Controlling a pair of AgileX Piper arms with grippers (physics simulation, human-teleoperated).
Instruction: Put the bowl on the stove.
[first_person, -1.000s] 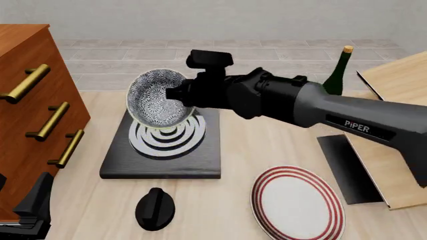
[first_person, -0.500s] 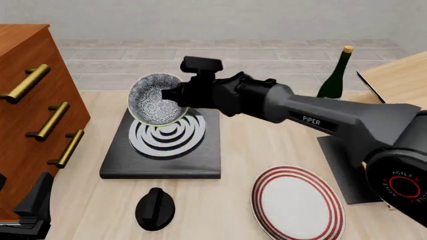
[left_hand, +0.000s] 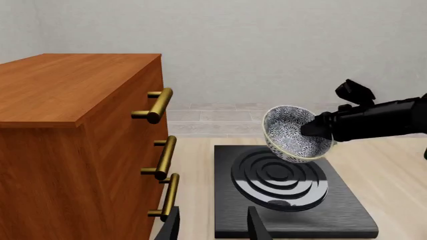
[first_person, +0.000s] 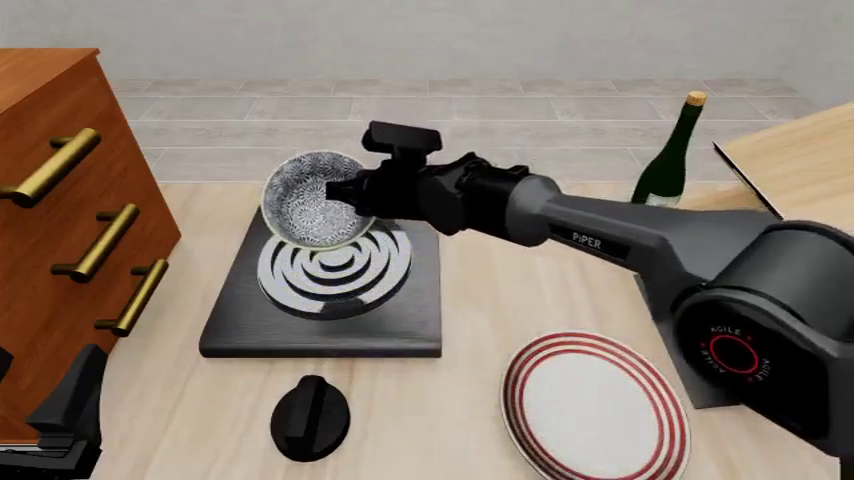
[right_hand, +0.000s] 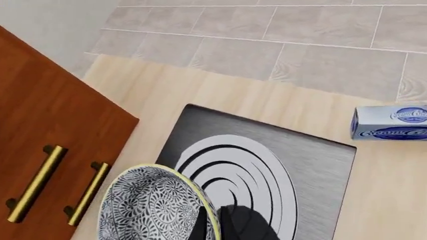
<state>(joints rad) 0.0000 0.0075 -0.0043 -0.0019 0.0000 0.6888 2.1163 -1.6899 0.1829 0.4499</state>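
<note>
While the left hand (first_person: 60, 420) just sits low by the wooden dresser (first_person: 67, 200) with its fingers apart and nothing in them, the right hand (first_person: 350, 192) is pinched on the rim of the bowl (first_person: 310, 200). It's tilted on its side, held clear above the burner rings of the stove (first_person: 327, 290) right below the hand.

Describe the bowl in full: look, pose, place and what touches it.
The bowl is small, round and deep, with a fine grey-and-white lace-like pattern and a pale rim. It is tilted, its opening turned toward the front camera. The right gripper pinches its rim and holds it in the air over the stove, above the burner rings, not resting on them.
</note>
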